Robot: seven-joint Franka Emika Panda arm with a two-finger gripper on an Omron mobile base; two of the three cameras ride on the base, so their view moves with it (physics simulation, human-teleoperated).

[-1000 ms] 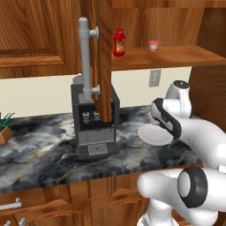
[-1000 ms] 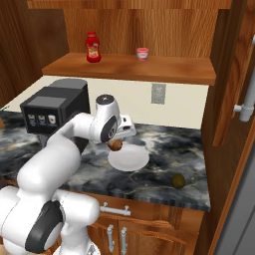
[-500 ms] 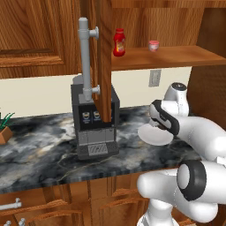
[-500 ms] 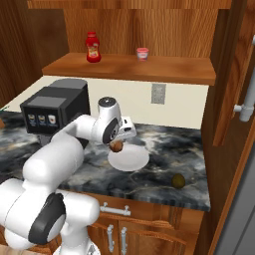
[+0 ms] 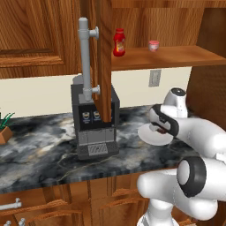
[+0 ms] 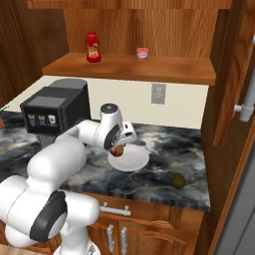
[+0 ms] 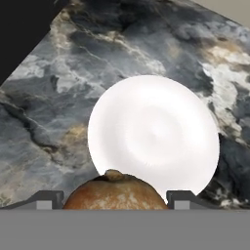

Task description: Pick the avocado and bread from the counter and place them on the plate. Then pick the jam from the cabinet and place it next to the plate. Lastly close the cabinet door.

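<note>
Hand view, gripper (image 7: 112,199) clamped on the brown bread (image 7: 113,194) above the bare white plate (image 7: 156,132), marble counter (image 7: 58,97) beneath, no legible writing, red bottle out of view.

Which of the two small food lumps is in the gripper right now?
The bread, the brown lump held between the jaws over the plate. The olive-green avocado lies apart on the counter.

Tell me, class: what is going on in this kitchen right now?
The robot's gripper holds the bread just above the white plate, which has nothing on it. The avocado lies on the counter to the right. The jam sits on the cabinet shelf beside a red bottle.
</note>
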